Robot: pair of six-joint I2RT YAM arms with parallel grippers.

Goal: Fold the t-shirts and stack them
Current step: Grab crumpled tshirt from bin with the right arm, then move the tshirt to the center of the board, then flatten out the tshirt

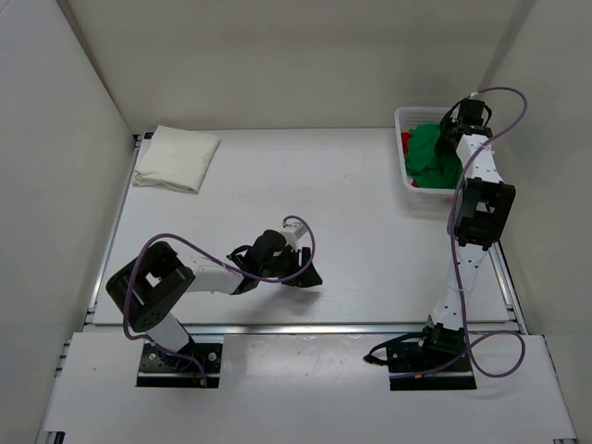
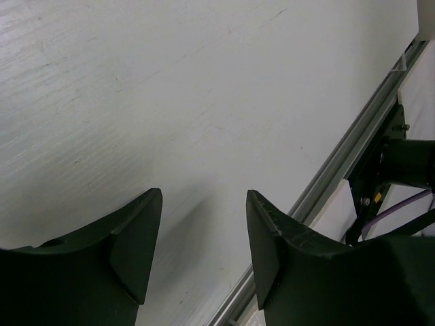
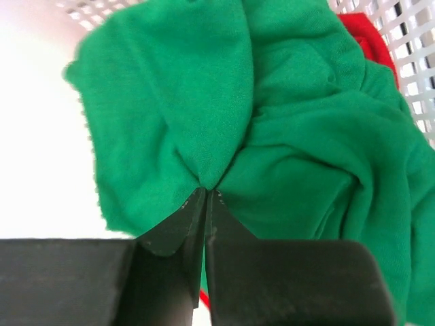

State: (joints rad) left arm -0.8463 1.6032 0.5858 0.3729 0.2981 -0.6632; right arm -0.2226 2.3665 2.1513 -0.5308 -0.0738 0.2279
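The cream-white t-shirt (image 1: 176, 157) lies folded at the back left of the table. The green t-shirt (image 1: 433, 159) is bunched in the white mesh basket (image 1: 407, 117) at the back right, over the red t-shirt (image 1: 405, 141), of which only small parts show. My right gripper (image 1: 450, 139) is over the basket and shut on a fold of the green t-shirt (image 3: 272, 122); the pinch shows in the right wrist view (image 3: 206, 193), with red cloth (image 3: 367, 41) behind. My left gripper (image 1: 305, 273) is open and empty, low over bare table (image 2: 204, 224).
A metal rail (image 2: 340, 170) runs along the table's near edge beside the left gripper. White walls close in the left, back and right sides. The basket's mesh wall (image 3: 414, 61) stands close to the right gripper.
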